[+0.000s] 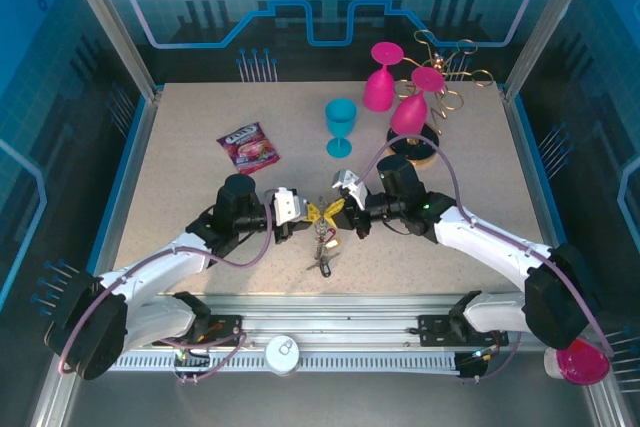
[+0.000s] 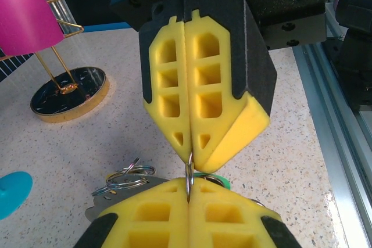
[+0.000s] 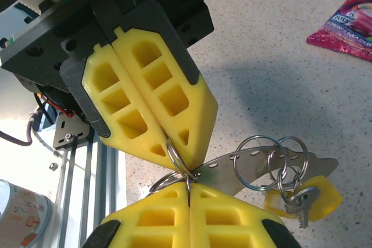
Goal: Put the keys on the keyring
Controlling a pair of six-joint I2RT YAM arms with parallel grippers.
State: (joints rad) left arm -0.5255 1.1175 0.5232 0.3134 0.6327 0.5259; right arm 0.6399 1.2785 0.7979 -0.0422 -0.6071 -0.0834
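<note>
My two grippers meet tip to tip over the table's middle. The left gripper (image 1: 310, 215) (image 2: 189, 189) and the right gripper (image 1: 340, 209) (image 3: 189, 189) are both shut on one small split ring (image 2: 189, 173) (image 3: 176, 154). That ring links to the end of the keyring (image 3: 256, 164), a curved flat metal band with holes. More split rings (image 3: 263, 161) hang on the band, carrying the keys (image 3: 303, 204), one with a yellow head (image 3: 319, 196). A green key head (image 2: 216, 178) peeks behind my left fingers. From above, the keys (image 1: 322, 247) dangle below the grippers.
A snack packet (image 1: 248, 145) lies at the left back. A teal goblet (image 1: 340, 125) stands behind the grippers. Two pink goblets (image 1: 380, 75) hang on a gold wire rack (image 1: 445, 72) at the back right, close to the right arm.
</note>
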